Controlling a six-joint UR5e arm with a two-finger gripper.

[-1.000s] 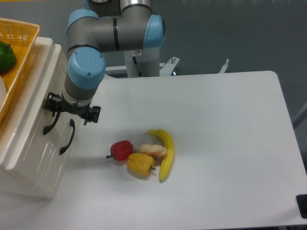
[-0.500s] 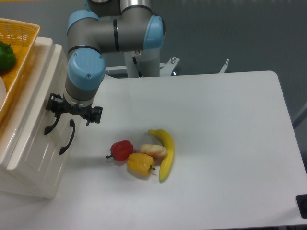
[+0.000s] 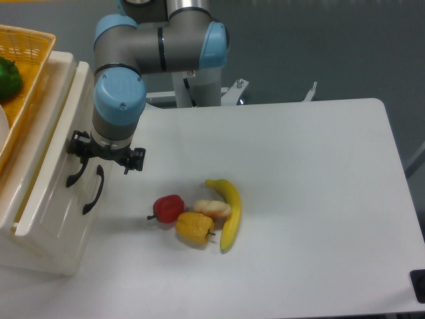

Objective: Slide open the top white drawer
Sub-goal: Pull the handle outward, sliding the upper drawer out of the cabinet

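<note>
Fingers point(image 3: 85, 161) open at top white drawer point(image 3: 50, 166) handle, drawer directly left

A white table point(image 3: 312, 199) with a rounded far corner is seen from above, occupying most of the view; its surface is matt and evenly lit, with soft shadows cast under the items resting on it. Behind the table a plain grey-blue backdrop point(image 3: 319, 46) is observed, without windows or visible fixtures. White metal brackets point(image 3: 239, 90) are noted at the far table edge. A grey floor strip point(image 3: 413, 143) is visible past the right edge, crossed by a pale bar. A dark object point(image 3: 419, 284) is partly cut off at the lower right corner; its nature cannot be determined.
</note>
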